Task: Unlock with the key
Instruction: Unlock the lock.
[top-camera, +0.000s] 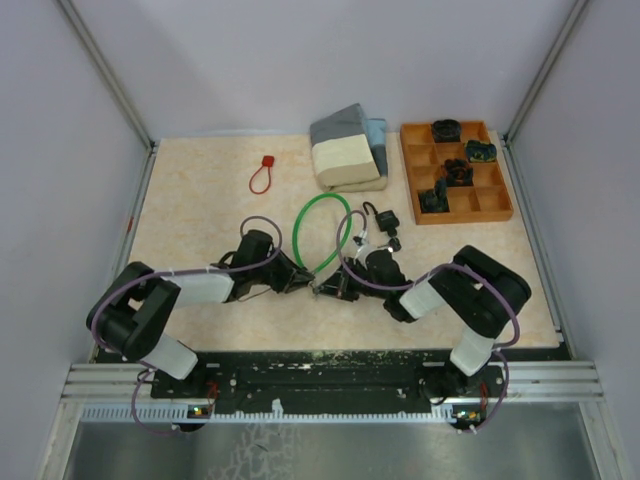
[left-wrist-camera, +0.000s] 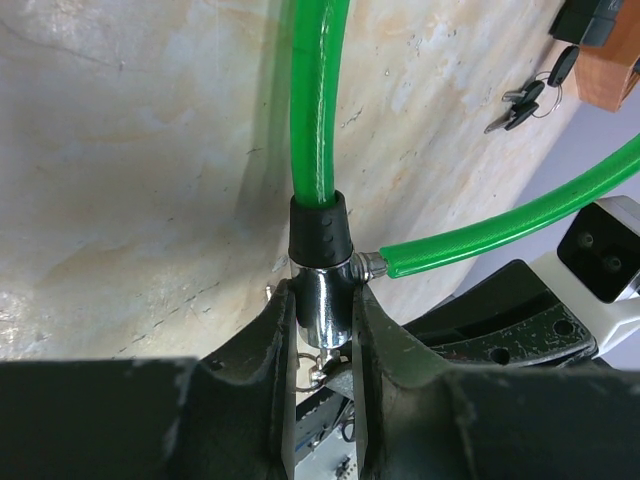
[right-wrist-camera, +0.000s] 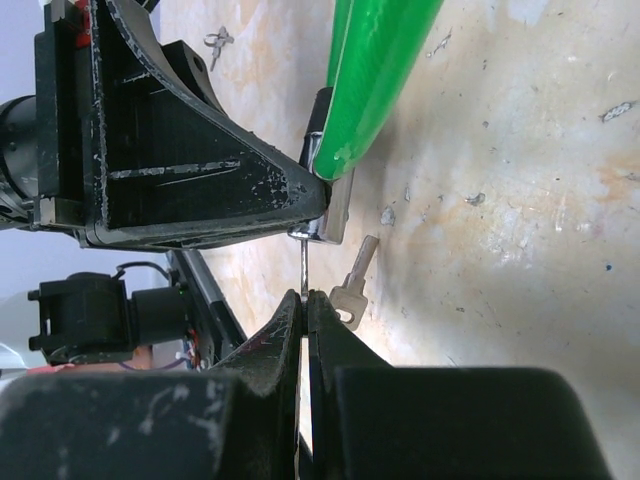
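Observation:
The green cable lock (top-camera: 325, 232) lies looped mid-table. Its chrome lock cylinder (left-wrist-camera: 326, 298), below a black collar (left-wrist-camera: 320, 230), sits between the fingers of my left gripper (left-wrist-camera: 322, 292), which is shut on it. My right gripper (right-wrist-camera: 305, 296) meets it from the right, shut on the flat head of a key (right-wrist-camera: 303, 262). The blade's tip enters the end of the cylinder (right-wrist-camera: 336, 215). A second silver key (right-wrist-camera: 356, 276) hangs beside it on the same ring. From above, both grippers (top-camera: 300, 280) (top-camera: 335, 284) meet tip to tip at the lock.
A small red loop (top-camera: 263, 175) lies at the back left. Grey and cream blocks (top-camera: 348, 150) stand at the back centre. An orange compartment tray (top-camera: 495, 205) with black parts is at the back right. Black-headed keys (top-camera: 383, 222) lie near the right arm.

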